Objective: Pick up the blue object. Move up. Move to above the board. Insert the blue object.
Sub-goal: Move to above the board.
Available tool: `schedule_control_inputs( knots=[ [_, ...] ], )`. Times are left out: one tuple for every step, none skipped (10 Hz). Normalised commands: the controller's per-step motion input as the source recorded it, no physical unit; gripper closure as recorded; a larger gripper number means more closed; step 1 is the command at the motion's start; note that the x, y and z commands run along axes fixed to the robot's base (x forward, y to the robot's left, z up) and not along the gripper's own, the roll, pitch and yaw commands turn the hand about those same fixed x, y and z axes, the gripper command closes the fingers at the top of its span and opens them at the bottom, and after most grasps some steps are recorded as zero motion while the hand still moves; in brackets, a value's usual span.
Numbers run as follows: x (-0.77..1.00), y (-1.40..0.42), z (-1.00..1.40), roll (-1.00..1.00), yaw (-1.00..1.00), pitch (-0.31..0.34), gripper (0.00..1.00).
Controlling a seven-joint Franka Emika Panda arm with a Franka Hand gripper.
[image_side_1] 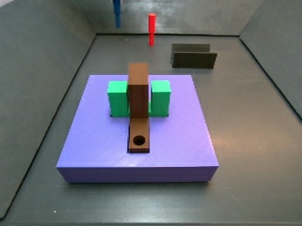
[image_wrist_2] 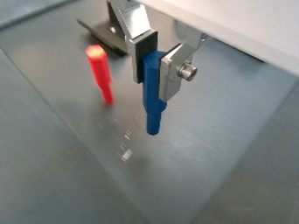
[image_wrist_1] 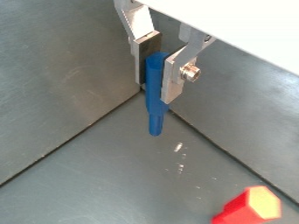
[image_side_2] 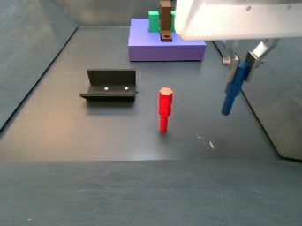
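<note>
My gripper [image_wrist_1: 162,68] is shut on the blue object [image_wrist_1: 155,101], a thin upright blue peg, and holds it clear above the grey floor; it also shows in the wrist view [image_wrist_2: 152,92] and in both side views [image_side_2: 234,88] [image_side_1: 116,11]. The gripper also shows in a wrist view [image_wrist_2: 158,66] and in a side view [image_side_2: 243,57]. The board [image_side_1: 139,110], a brown L-shaped block with a round hole in its low foot, stands between two green blocks [image_side_1: 119,98] on the purple slab, far from the gripper.
A red peg [image_side_2: 165,109] stands upright on the floor near the blue peg, also seen in a wrist view [image_wrist_2: 100,74]. The dark fixture [image_side_2: 109,85] stands on the floor. The purple slab [image_side_1: 177,146] carries the board. Grey walls enclose the floor.
</note>
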Motion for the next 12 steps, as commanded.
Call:
schedule_control_inputs(
  knots=[
    [-0.01,-0.01,1.40,-0.03,-0.01,-0.002,1.00],
    [-0.08,-0.02,1.40,0.01,0.00,0.019,1.00],
    [-0.02,-0.01,1.40,0.01,0.00,0.020,1.00],
    [0.03,0.00,0.95,-0.01,0.00,0.049,1.00],
    [0.02,0.00,0.49,0.00,0.00,0.101,1.00],
    [0.36,-1.40,0.15,0.02,-0.20,0.190,1.00],
    [0.36,-1.40,0.12,0.01,-0.19,0.162,1.00],
    [0.36,-1.40,0.12,0.02,-0.08,0.120,1.00],
    [0.36,-1.40,0.12,-0.05,-0.05,0.079,1.00],
    [0.37,-1.40,0.13,-0.02,-0.02,0.083,1.00],
    [0.38,-1.40,0.13,-0.01,0.00,0.101,1.00],
    [0.39,-1.40,0.13,-0.01,0.00,0.121,1.00]
  ],
)
